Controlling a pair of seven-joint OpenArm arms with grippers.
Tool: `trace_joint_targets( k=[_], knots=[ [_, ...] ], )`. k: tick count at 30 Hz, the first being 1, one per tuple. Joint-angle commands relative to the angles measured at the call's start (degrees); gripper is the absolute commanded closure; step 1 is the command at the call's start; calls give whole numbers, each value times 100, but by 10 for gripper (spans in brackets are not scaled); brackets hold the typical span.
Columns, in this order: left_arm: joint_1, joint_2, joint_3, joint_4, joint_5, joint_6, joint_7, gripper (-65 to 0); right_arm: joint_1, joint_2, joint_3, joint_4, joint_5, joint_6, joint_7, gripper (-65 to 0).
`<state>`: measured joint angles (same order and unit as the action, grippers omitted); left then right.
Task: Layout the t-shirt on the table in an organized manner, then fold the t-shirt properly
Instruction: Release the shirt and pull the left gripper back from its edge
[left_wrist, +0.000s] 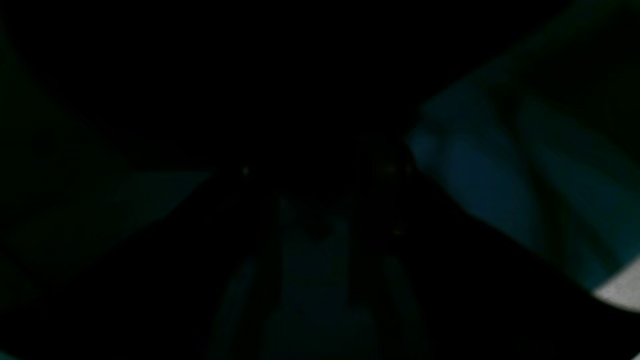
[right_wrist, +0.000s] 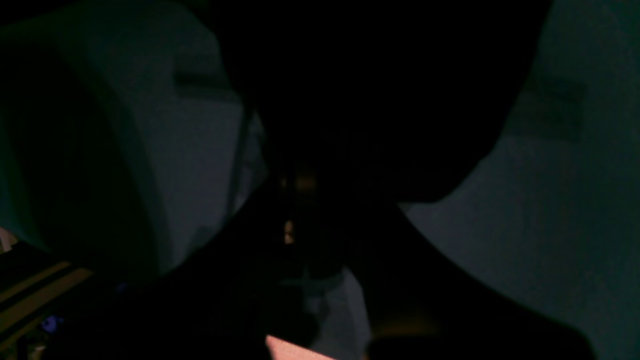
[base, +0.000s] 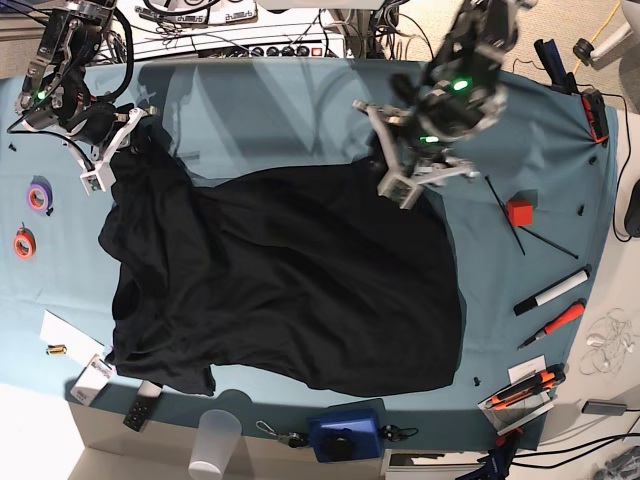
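Although both wrist views are almost wholly dark, the base view shows the left hand (base: 412, 172) part open over the far right corner of the t-shirt (base: 290, 280) and the right hand (base: 112, 148) at the far left corner, only the right seemingly pinching black cloth; whether its fingers are truly closed on fabric I cannot tell, since the dark cloth swallows them. Outward from those two corners the shirt hangs slack across the counter (base: 530, 130), its far edge sagging between the hands and its body spread back-side or plain-side up, no print showing, with wrinkles along the left side and a folded-under lump at the near left corner. It looks light, limp and thin, so it should drape and stretch rather than hold any shape, and likely slides readily over the teal cloth. Good places to take hold seem to be seams and corners: shoulders, hem ends, sleeve edges. A red block (base: 518, 211) and markers (base: 550, 305) lie well apart to the right.
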<state>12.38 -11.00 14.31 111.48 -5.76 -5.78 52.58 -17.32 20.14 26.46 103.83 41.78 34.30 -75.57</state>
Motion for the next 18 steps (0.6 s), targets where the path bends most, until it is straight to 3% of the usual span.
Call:
trace_joint_targets(
  k=[1, 4, 8, 10, 14, 18],
  knots=[
    [-105, 4, 15, 17, -11, 13, -118, -270, 35, 116, 39, 79, 17, 0, 125, 0],
    [-282, 4, 15, -181, 293, 376, -116, -270, 35, 116, 39, 79, 17, 2, 122, 0],
    [-433, 4, 17, -396, 343, 326, -66, -248, 35, 114, 39, 79, 20, 2, 125, 0],
    [-428, 4, 20, -402, 343, 297, -31, -189, 35, 116, 39, 79, 20, 2, 127, 0],
    [-431, 2, 17, -400, 435, 299, 223, 0, 35, 127, 39, 79, 20, 2, 188, 0],
    [-431, -9, 13, -372, 876, 413, 555, 0, 37, 245, 39, 81, 22, 2, 382, 0]
  ],
)
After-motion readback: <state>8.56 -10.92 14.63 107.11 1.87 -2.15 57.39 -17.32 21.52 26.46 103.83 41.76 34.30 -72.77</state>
